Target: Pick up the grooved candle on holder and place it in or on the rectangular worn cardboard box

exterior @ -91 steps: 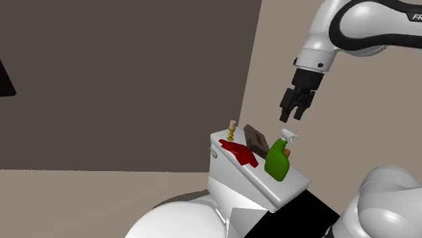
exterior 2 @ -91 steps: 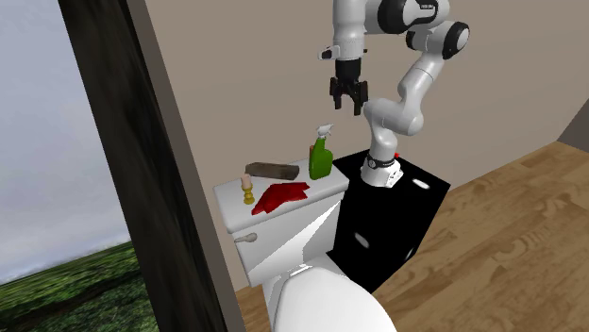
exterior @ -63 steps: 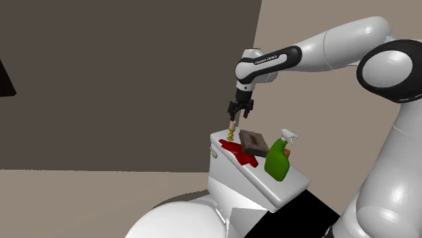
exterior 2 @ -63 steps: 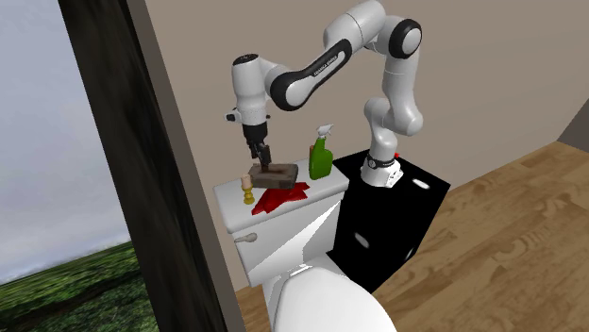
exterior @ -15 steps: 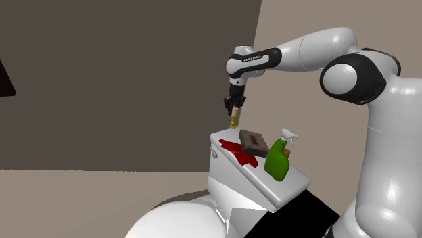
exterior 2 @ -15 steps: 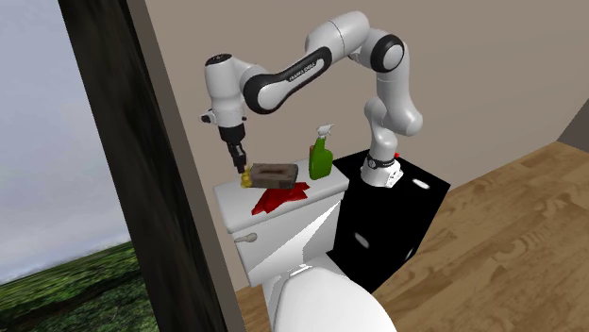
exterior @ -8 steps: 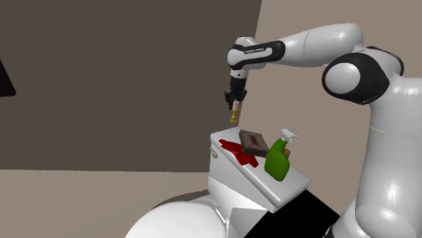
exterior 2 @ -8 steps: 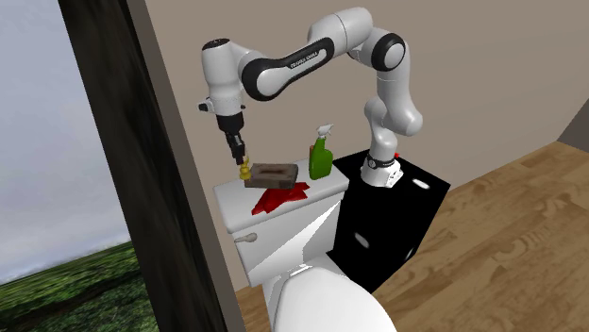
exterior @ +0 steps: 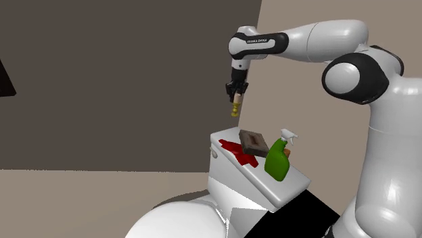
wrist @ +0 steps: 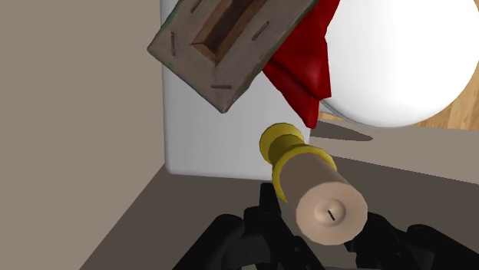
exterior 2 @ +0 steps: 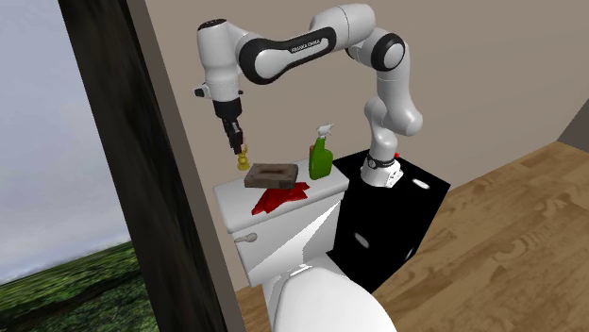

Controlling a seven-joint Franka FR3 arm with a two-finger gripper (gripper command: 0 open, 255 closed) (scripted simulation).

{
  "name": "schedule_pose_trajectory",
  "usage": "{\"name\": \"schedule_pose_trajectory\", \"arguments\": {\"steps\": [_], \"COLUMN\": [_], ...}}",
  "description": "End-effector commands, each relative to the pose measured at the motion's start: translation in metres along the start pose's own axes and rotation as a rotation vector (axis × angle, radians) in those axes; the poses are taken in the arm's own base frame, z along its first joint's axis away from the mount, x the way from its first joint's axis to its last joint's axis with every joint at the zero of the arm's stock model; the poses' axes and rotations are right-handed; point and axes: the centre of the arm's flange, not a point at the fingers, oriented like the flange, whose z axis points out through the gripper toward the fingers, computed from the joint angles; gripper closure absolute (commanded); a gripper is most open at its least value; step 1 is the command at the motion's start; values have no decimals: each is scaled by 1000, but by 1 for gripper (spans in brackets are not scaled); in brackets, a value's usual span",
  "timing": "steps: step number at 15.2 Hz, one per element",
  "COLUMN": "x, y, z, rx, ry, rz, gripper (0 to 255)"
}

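Currently mid-carry: pincer (exterior: 235,95) pinching the candle on holder (exterior: 235,108), which hangs in the air above the toilet tank's (exterior: 292,184) end. The cardboard box (exterior: 255,140) sits mid-tank, apart. Next move, likely: shift over the box's recess, lower, release.

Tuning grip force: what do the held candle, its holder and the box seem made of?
Candle: matte beige, wax-like, with a wick mark on its end. Holder: smooth yellow, perhaps brass. Box: scuffed brown with staple-like marks, likely cardboard.
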Motion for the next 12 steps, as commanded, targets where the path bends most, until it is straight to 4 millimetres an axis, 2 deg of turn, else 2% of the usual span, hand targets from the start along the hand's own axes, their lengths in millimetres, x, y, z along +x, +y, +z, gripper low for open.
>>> {"name": "schedule_pose_trajectory", "arguments": {"steps": [1,12], "x": [0,-128], "y": [0,63], "z": [-9,-36], "rx": [0,0], "ry": [0,0], "rz": [0,0], "gripper": [255,255]}}
